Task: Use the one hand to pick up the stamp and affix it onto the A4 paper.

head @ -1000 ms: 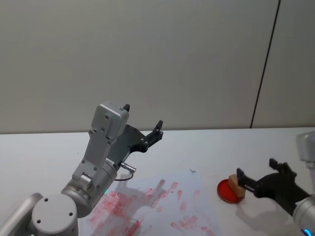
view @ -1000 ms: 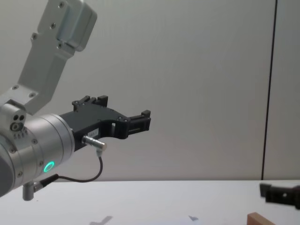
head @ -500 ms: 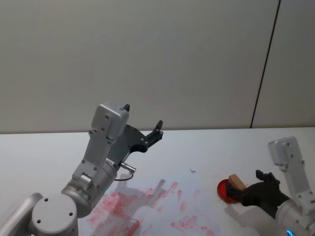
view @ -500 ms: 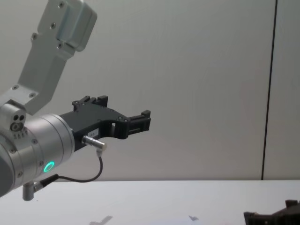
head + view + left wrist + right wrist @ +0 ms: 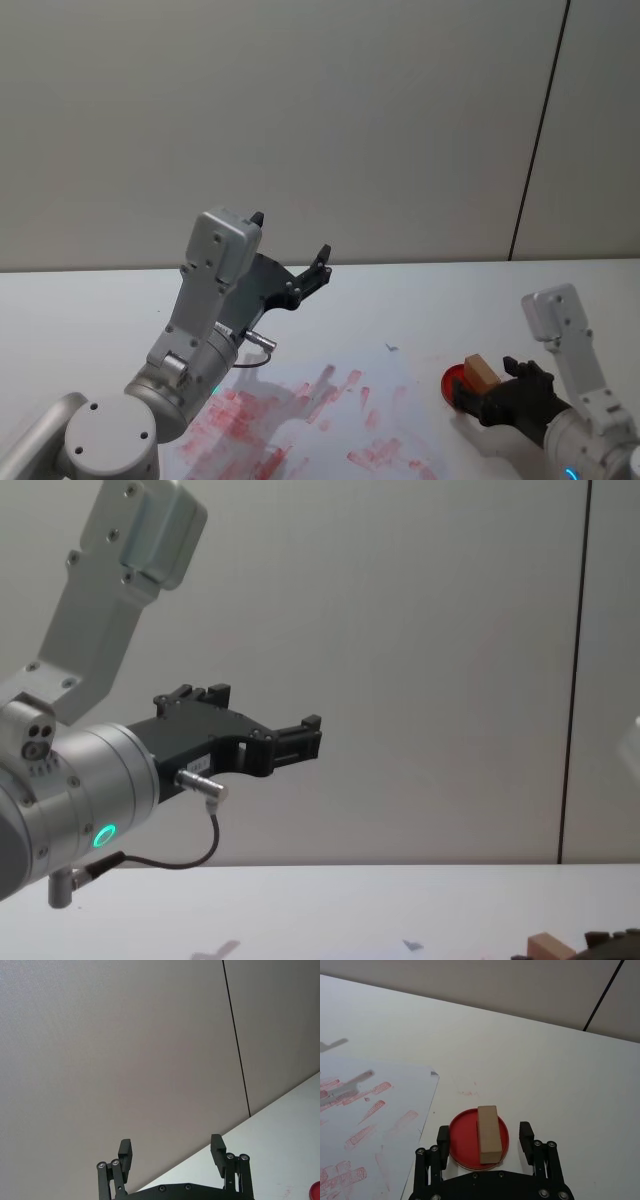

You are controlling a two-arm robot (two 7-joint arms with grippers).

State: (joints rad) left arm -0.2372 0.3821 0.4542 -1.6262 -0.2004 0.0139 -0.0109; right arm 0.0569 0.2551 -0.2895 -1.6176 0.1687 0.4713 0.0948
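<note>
Pick not yet made: right gripper (image 5: 484, 1131), fingers spread wide and empty, brackets the stamp (image 5: 481, 372) lying on the red ink pad (image 5: 462, 1146) beside the A4 paper (image 5: 395, 1105), toward the table's (image 5: 545, 1070) right edge; grasp, lift and stamping are all left; left gripper (image 5: 171, 1146) is parked aloft, fingers apart.

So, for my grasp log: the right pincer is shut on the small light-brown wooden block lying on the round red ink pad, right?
No: the right wrist view shows the right pincer open, a gap between each finger and the small light-brown wooden block. The block does lie on the round red ink pad. The left pincer is raised, idle.
</note>
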